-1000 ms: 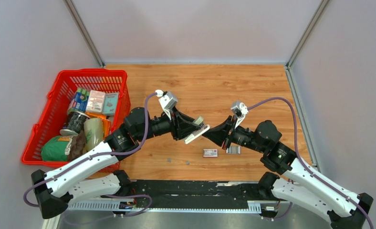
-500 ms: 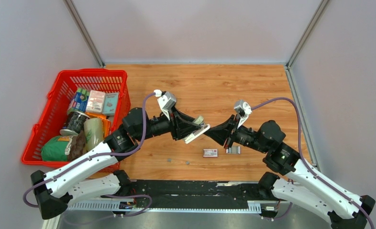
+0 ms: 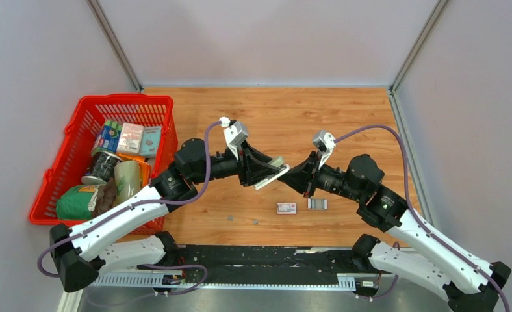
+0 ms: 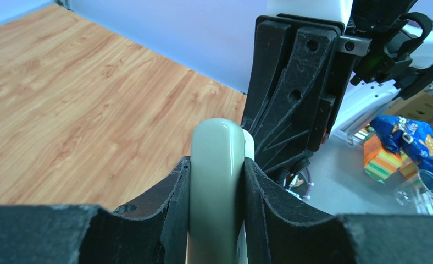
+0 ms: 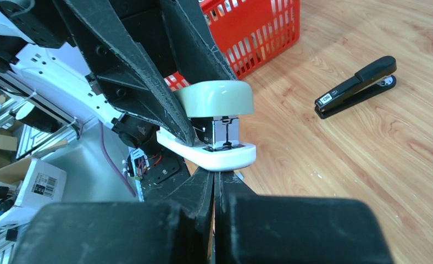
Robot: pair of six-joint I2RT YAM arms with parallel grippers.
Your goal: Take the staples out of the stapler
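A pale green-and-white stapler (image 3: pixel 272 173) hangs above the table, my left gripper (image 3: pixel 264 171) shut on its body. In the left wrist view the stapler (image 4: pixel 217 159) sits pinched between both pads of my left gripper (image 4: pixel 217 181). My right gripper (image 5: pixel 215 175) is shut on nothing, its tips just under the white base at the stapler's front end (image 5: pixel 220 157). The stapler's mouth gapes a little, showing its metal magazine (image 5: pixel 224 133). Silver-grey staples (image 3: pixel 317 203) lie on the wood below my right gripper (image 3: pixel 292 177).
A small red-and-white box (image 3: pixel 286 208) lies left of the staples. A red basket (image 3: pixel 68 156) full of groceries stands at the left. A black stapler (image 5: pixel 356 87) rests on the wood in the right wrist view. Tiny metal bits (image 3: pixel 230 218) dot the front.
My left arm has carried the stapler slightly to the right. My right gripper has stayed at its front end. Both grips are unchanged.
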